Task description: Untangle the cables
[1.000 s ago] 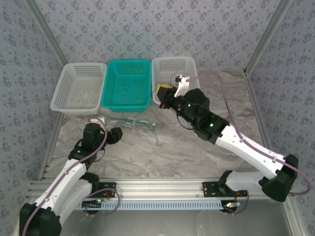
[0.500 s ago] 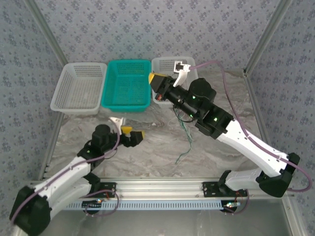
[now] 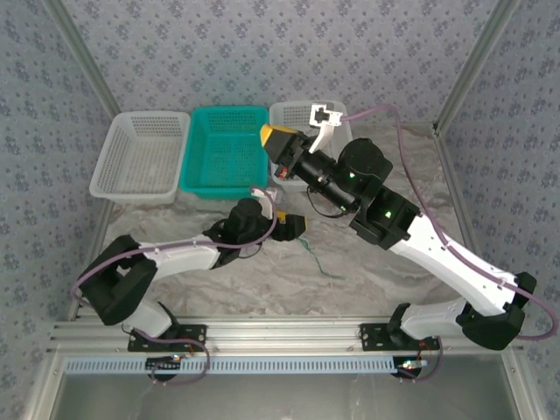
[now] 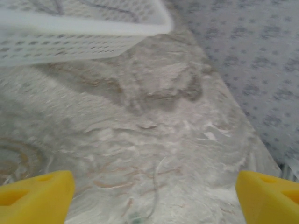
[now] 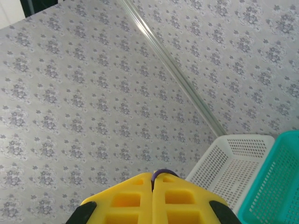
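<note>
My right gripper (image 3: 274,143) is raised over the right edge of the teal basket (image 3: 226,156). In the right wrist view its yellow fingers (image 5: 187,200) are pressed together, and a small loop of the dark purple cable (image 5: 162,173) sticks out at their tips. My left gripper (image 3: 294,224) reaches to the middle of the table, low over the marble. In the left wrist view it (image 4: 154,196) stands wide open, a thin pale cable (image 4: 161,179) lying on the table between the fingertips. The green cable (image 3: 320,262) trails from there toward the front right.
Three baskets line the back: a white one (image 3: 140,157) on the left, the teal one in the middle, and another white one (image 3: 302,115) behind the right arm. Patterned walls close in the back and sides. A metal rail (image 3: 280,332) runs along the front edge.
My left arm has swung right across the table to the green cable. The green cable has shifted and now lies lower on the marble. The right gripper has risen slightly.
</note>
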Controlling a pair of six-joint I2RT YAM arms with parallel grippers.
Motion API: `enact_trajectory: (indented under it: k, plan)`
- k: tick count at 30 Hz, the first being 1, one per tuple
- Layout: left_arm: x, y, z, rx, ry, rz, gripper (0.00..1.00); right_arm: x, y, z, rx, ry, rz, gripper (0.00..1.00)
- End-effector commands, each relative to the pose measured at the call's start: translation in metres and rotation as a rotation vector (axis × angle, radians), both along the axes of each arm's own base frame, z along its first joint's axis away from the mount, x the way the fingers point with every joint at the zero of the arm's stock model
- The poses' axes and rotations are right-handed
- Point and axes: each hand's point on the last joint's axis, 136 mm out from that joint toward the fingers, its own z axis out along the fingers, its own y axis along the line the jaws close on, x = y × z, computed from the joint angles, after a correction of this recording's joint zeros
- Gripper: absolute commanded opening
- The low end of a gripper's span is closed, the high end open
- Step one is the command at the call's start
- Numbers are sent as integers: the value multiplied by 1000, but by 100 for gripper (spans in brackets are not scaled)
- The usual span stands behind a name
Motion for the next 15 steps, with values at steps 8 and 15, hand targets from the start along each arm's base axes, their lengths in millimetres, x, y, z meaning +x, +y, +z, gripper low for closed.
enact_trajectory:
  k: [8, 15]
  plan:
    - [23, 18, -51, 144, -3, 134, 74, -38, -63, 106, 139, -258, -69, 0]
    - [16, 37, -80, 174, 44, 187, 74, -56, -136, 147, 173, -372, -249, 0]
